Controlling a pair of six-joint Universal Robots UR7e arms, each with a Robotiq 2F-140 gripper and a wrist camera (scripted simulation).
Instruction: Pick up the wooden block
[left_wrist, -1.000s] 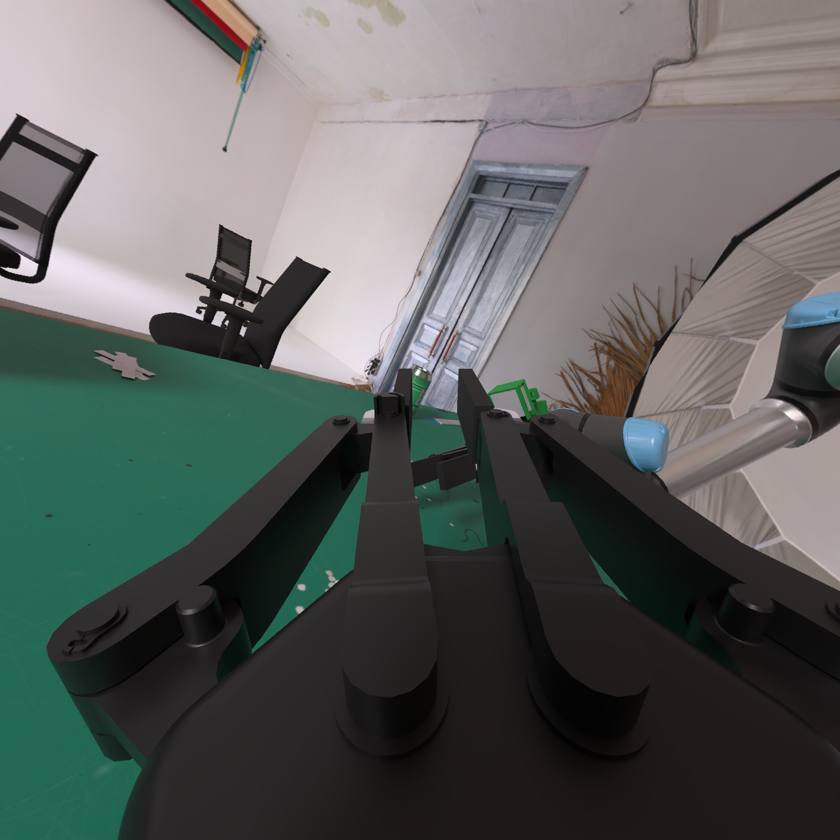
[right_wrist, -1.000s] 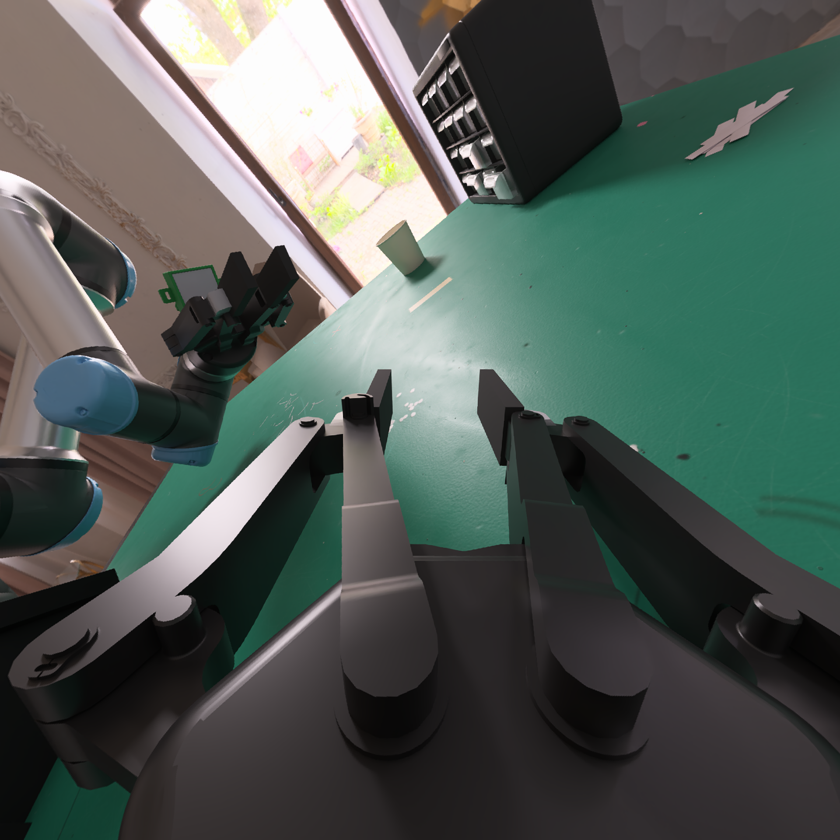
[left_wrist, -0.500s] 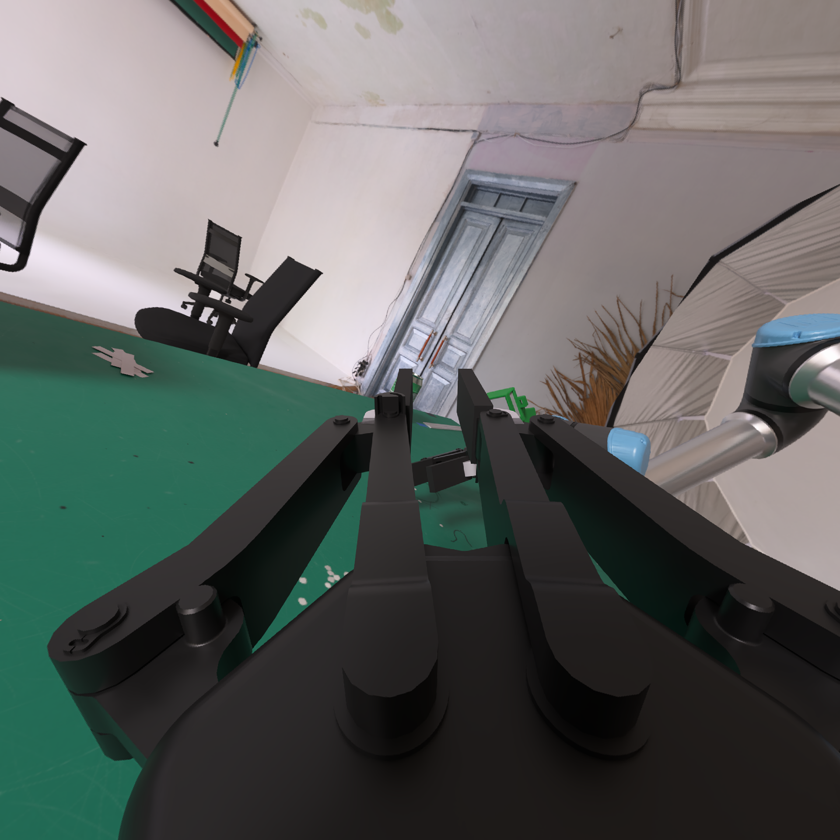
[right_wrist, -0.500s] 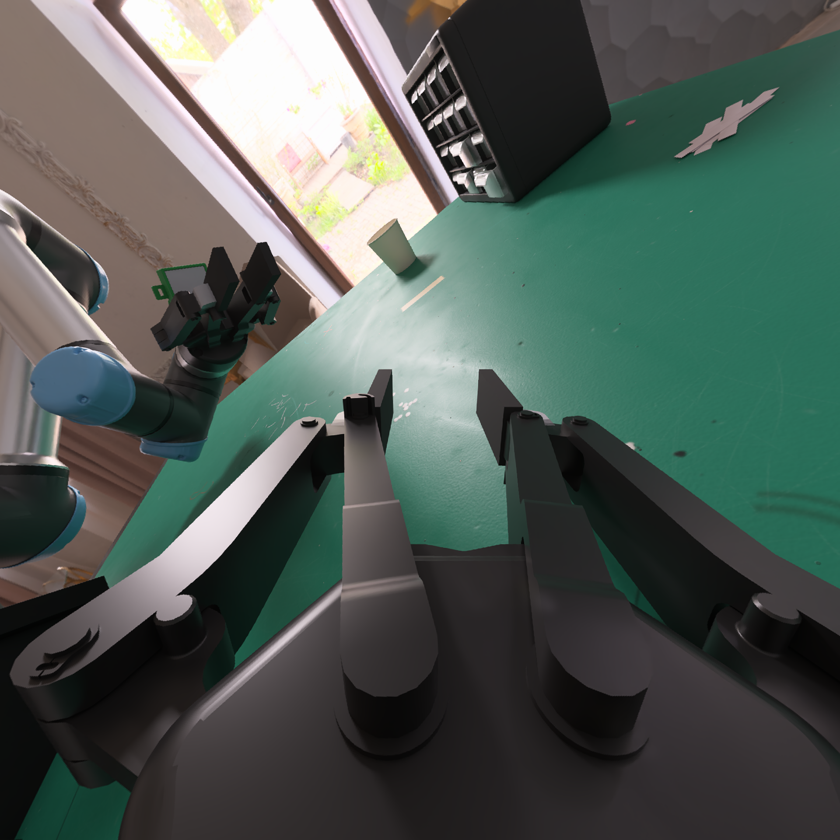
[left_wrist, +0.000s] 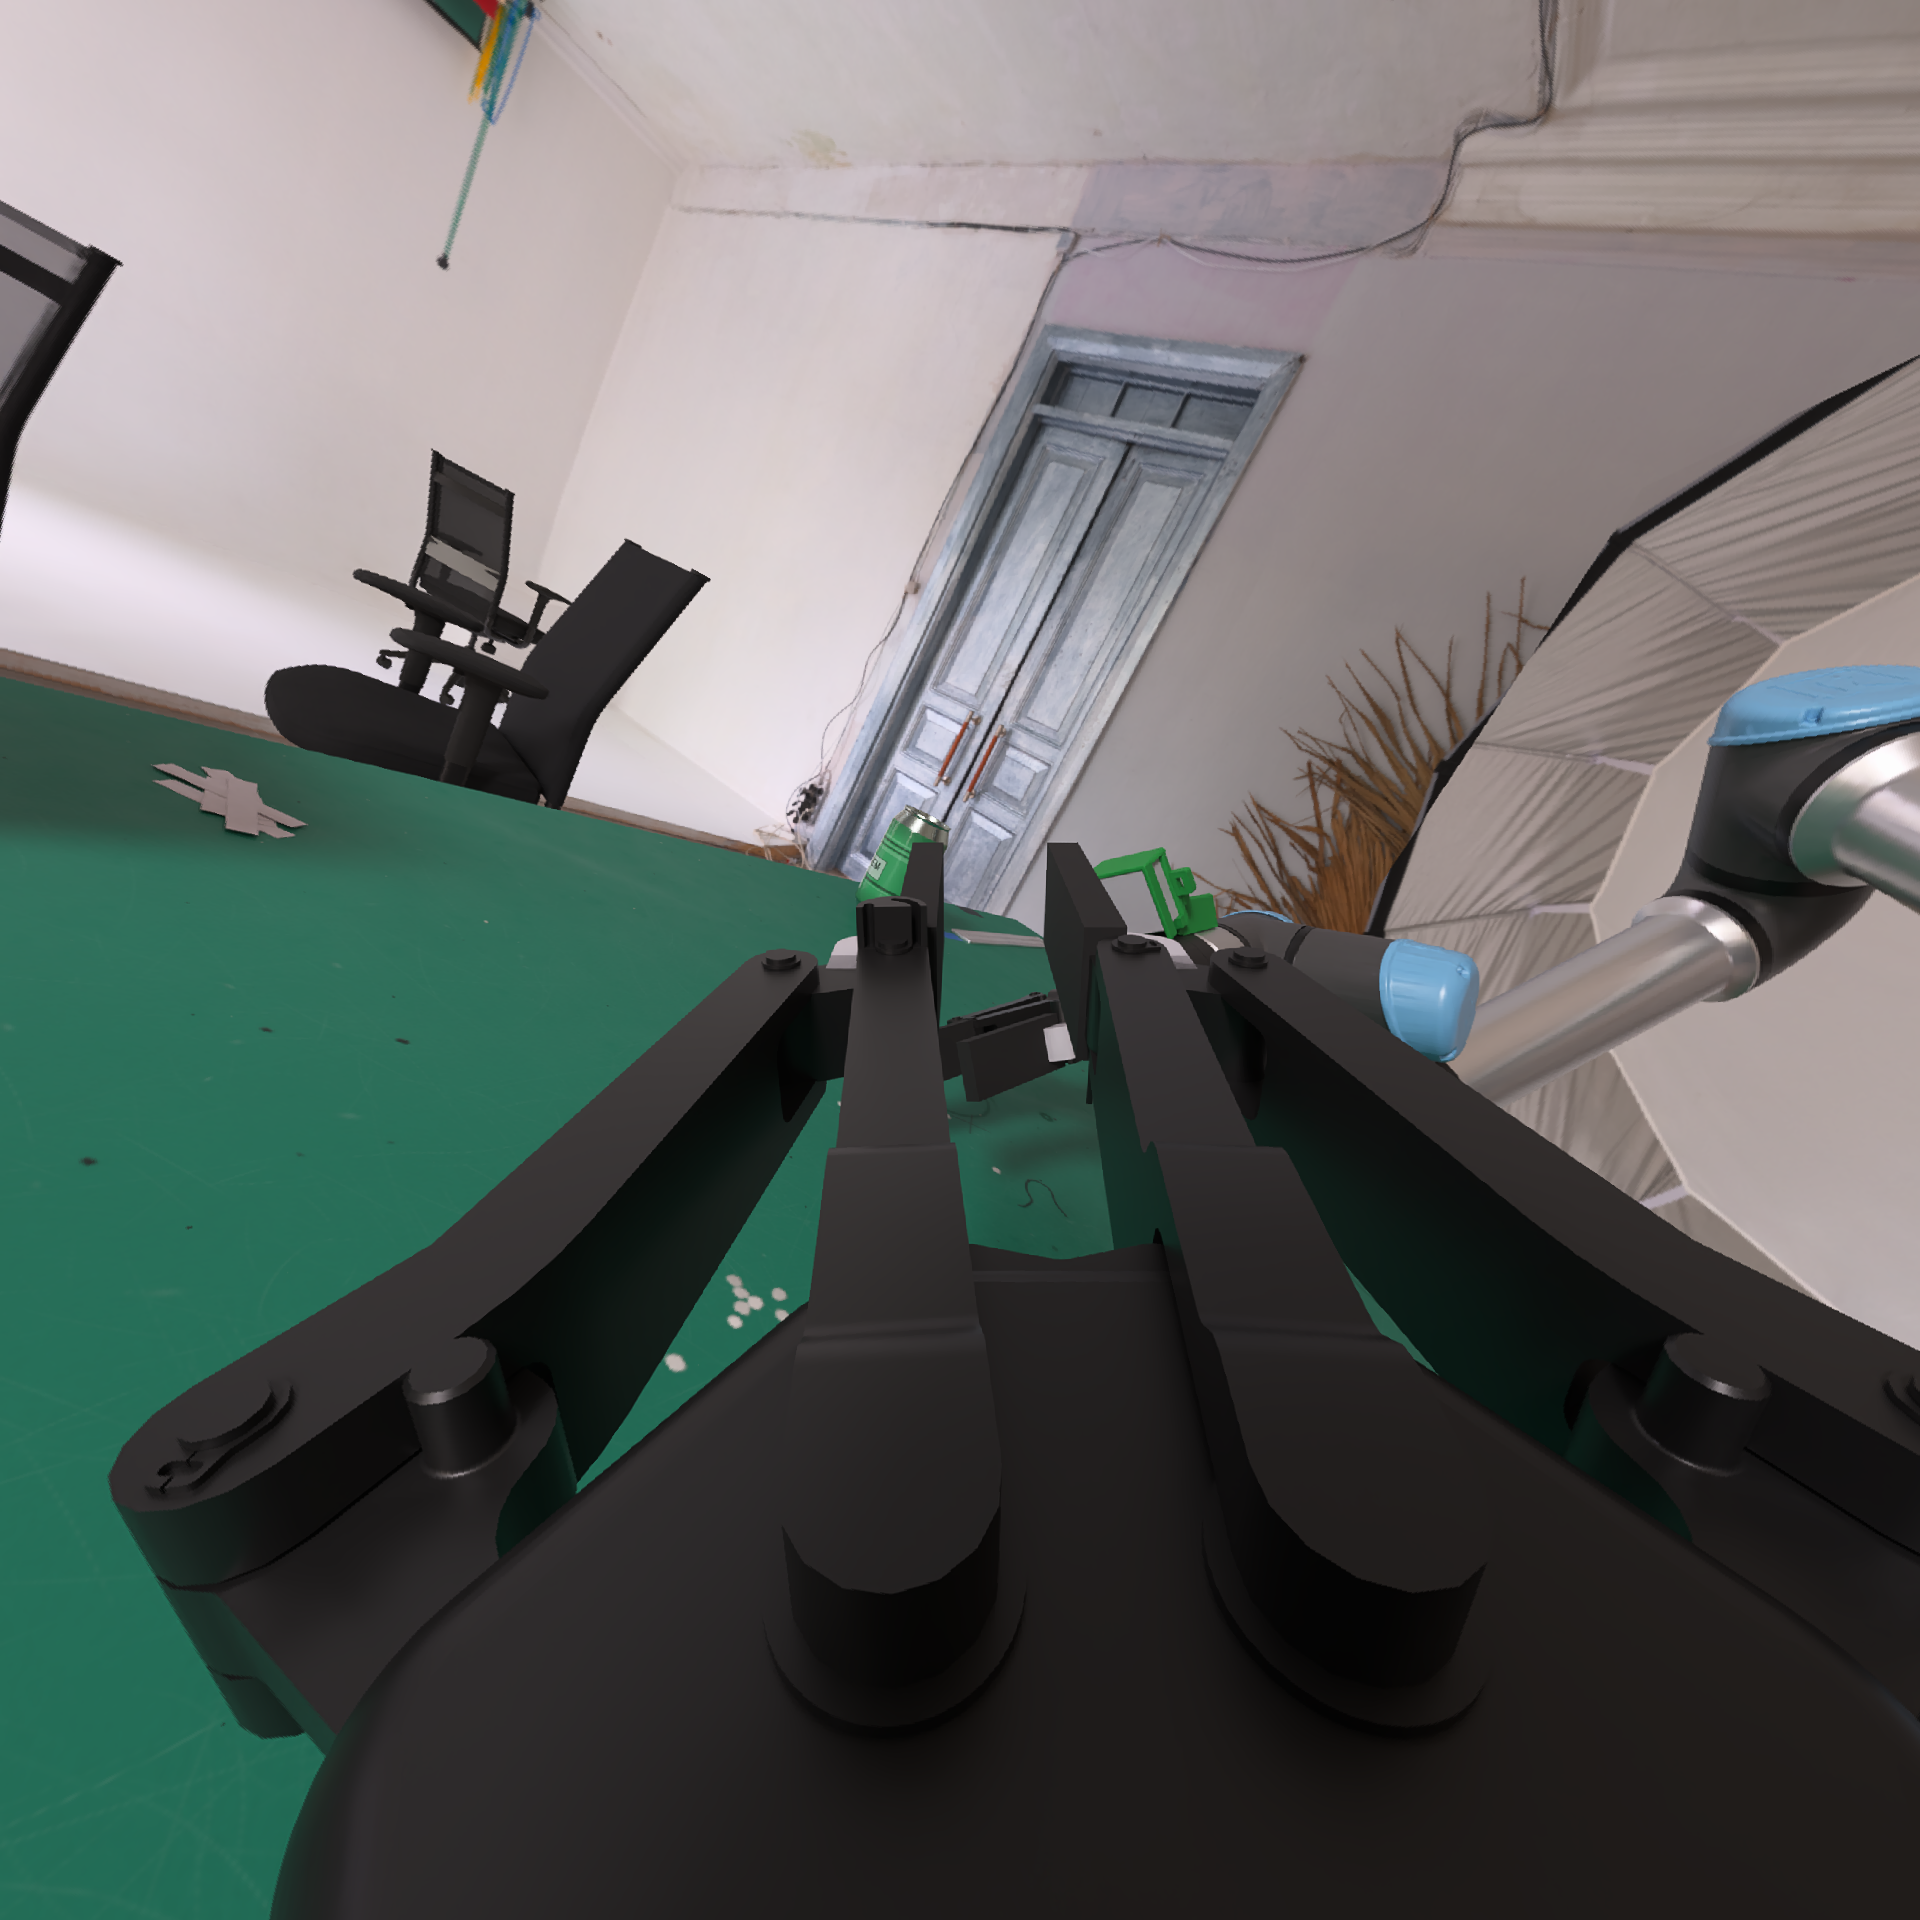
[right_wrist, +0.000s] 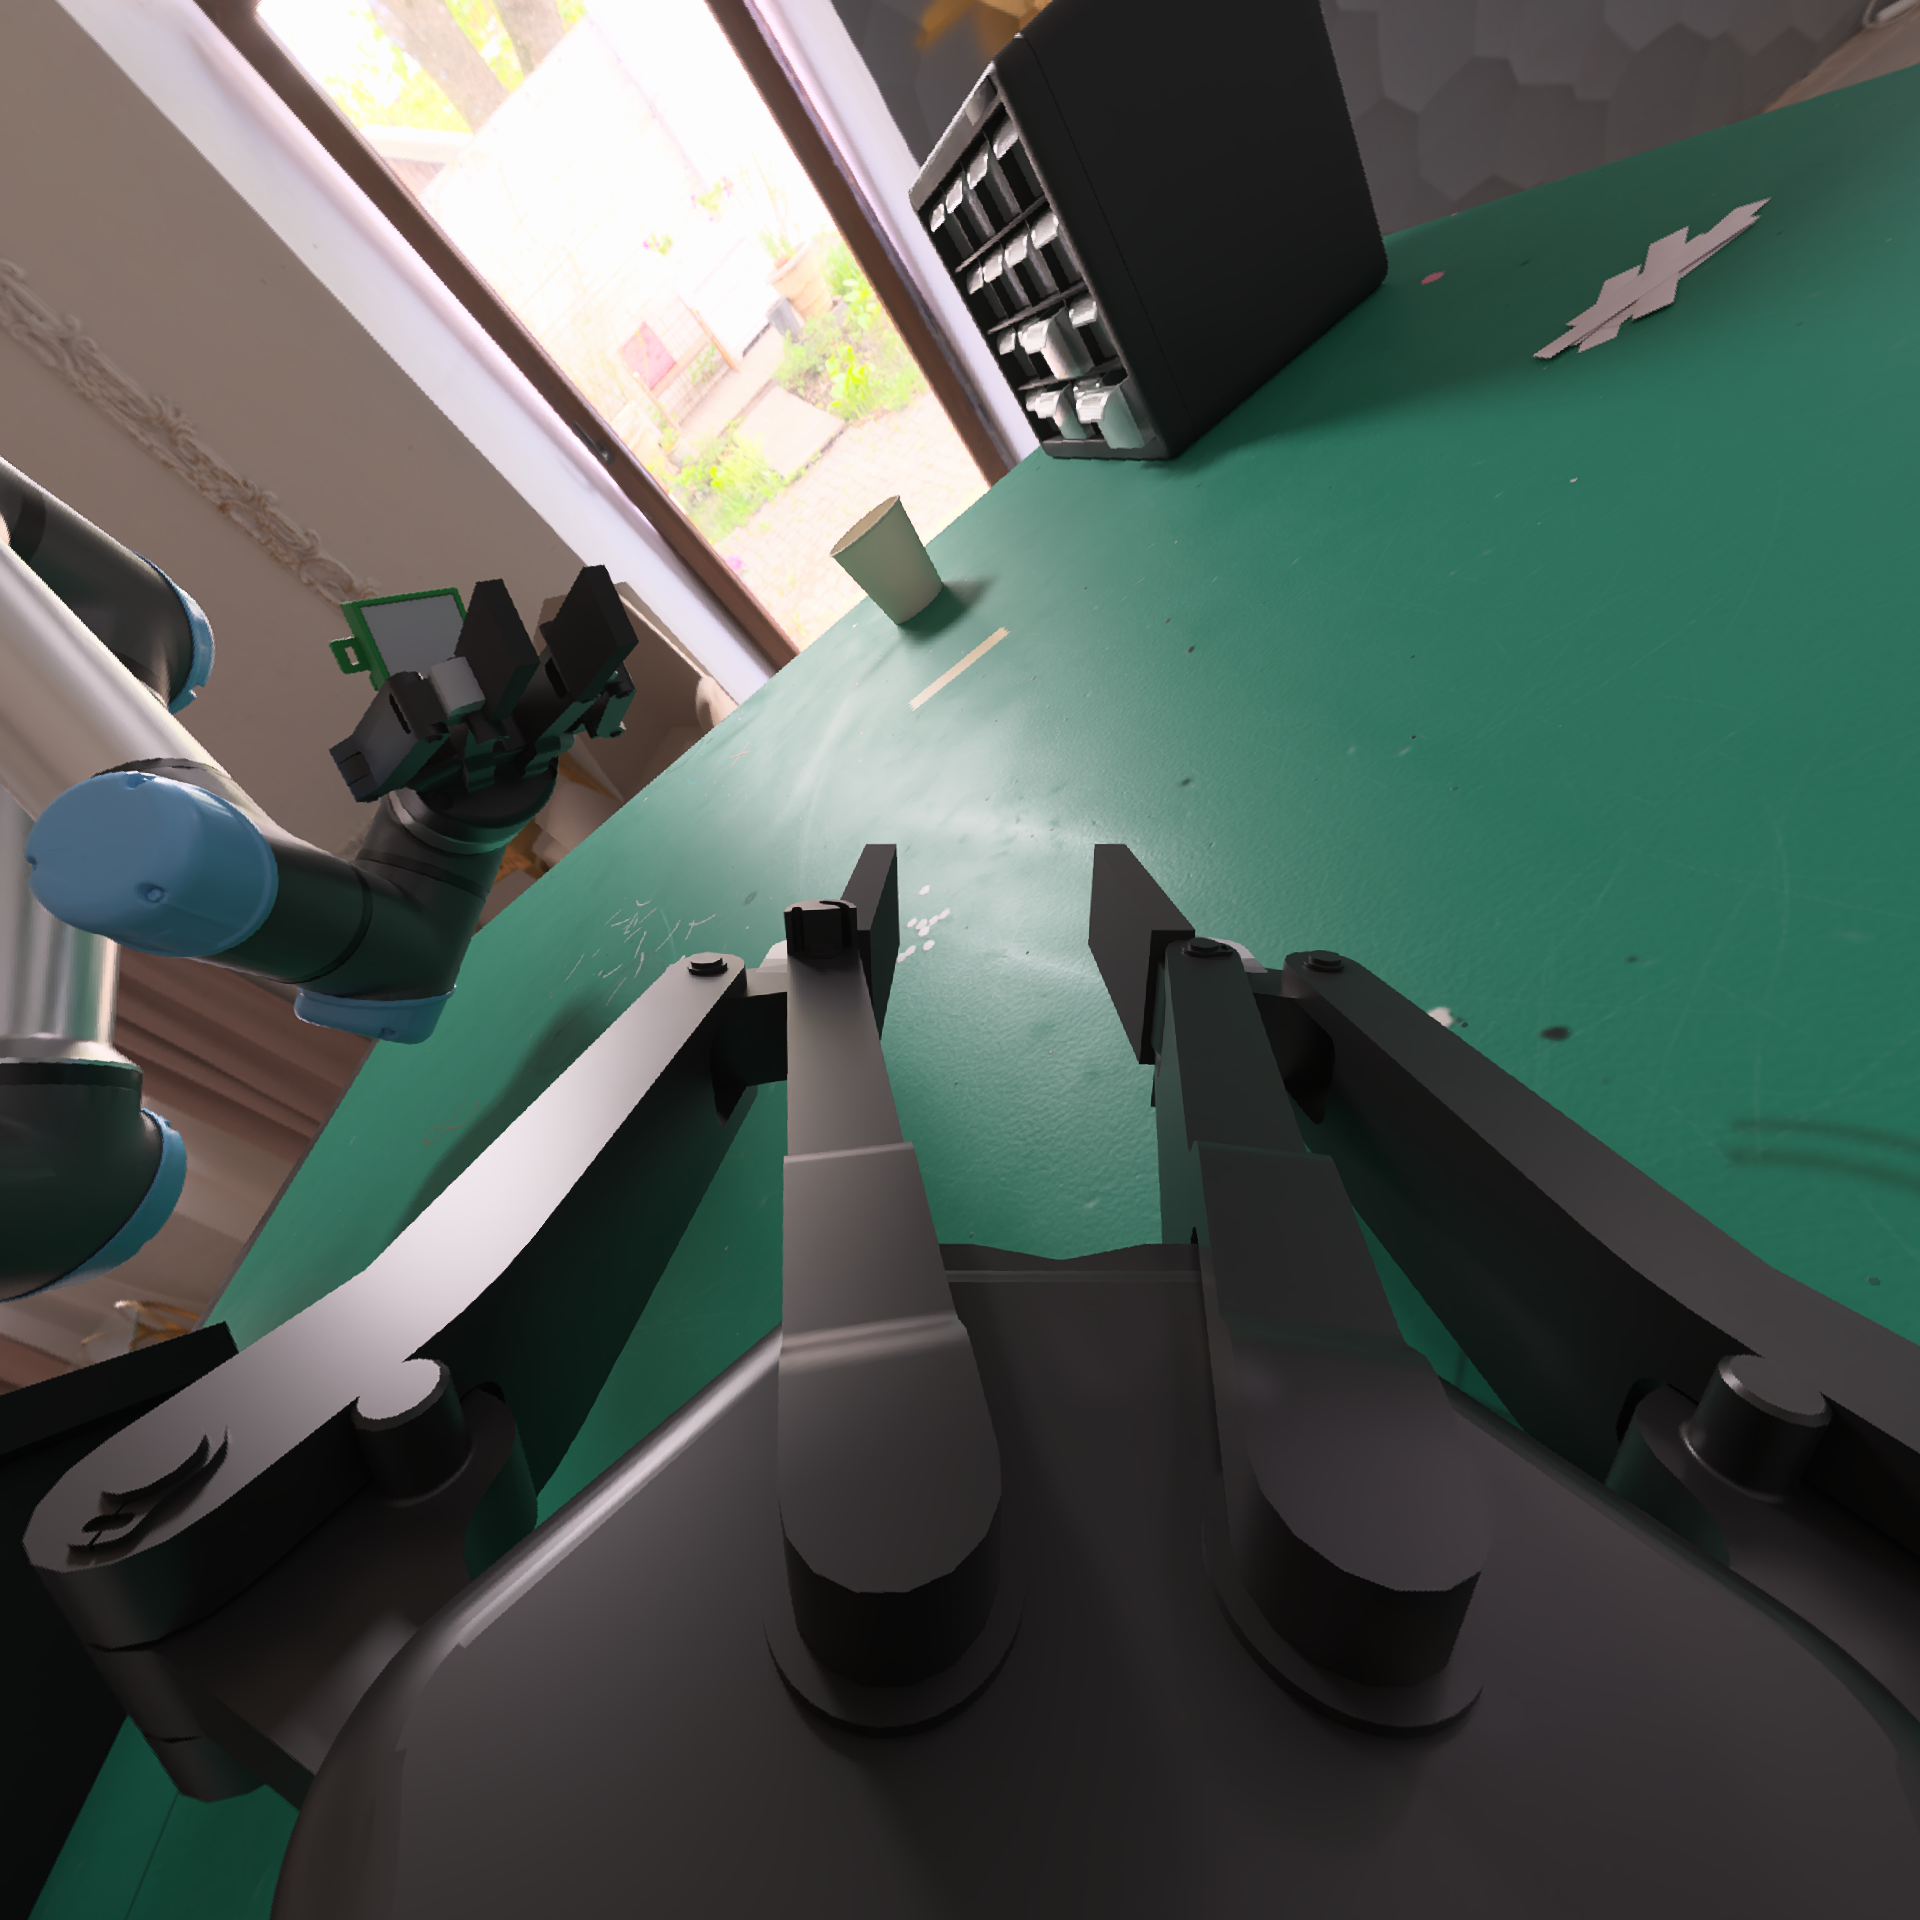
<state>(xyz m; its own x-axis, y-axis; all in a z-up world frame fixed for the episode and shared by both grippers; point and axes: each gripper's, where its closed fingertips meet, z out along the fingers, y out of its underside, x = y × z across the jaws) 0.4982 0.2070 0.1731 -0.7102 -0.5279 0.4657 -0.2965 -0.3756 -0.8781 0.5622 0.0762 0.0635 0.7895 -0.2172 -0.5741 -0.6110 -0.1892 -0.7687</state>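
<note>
Right wrist view: right tool (right_wrist: 992, 904) sits low over the green desk (right_wrist: 1455, 727), jaws part open with bare desk showing through the gap, nothing held. Gap is the same as a second ago, and the framing has barely shifted.

Out at 12 o'clock, well apart from the fingertips, a thin pale tan strip (right_wrist: 957, 656) lies flat on the desk. My guess is that it's the wooden block seen at a low angle, but I can't confirm. A paper cup (right_wrist: 891, 561) stands just beyond it, near the desk edge. A black drawer cabinet (right_wrist: 1164, 229) sits farther off at 1 o'clock. The left tool (right_wrist: 540, 634) is raised off the desk at 10 o'clock.

Left wrist view: jaws narrowly open and empty, gap unchanged. The view has panned a little, so the chairs have slid toward 9 o'clock and a green can (left_wrist: 896, 857) now clears the left finger at 12 o'clock. No block is identifiable here.

Only small drift, no closing in on anything. The pick hasn't really begun. Right tool looks better placed, though it needs a long reach forward.
</note>
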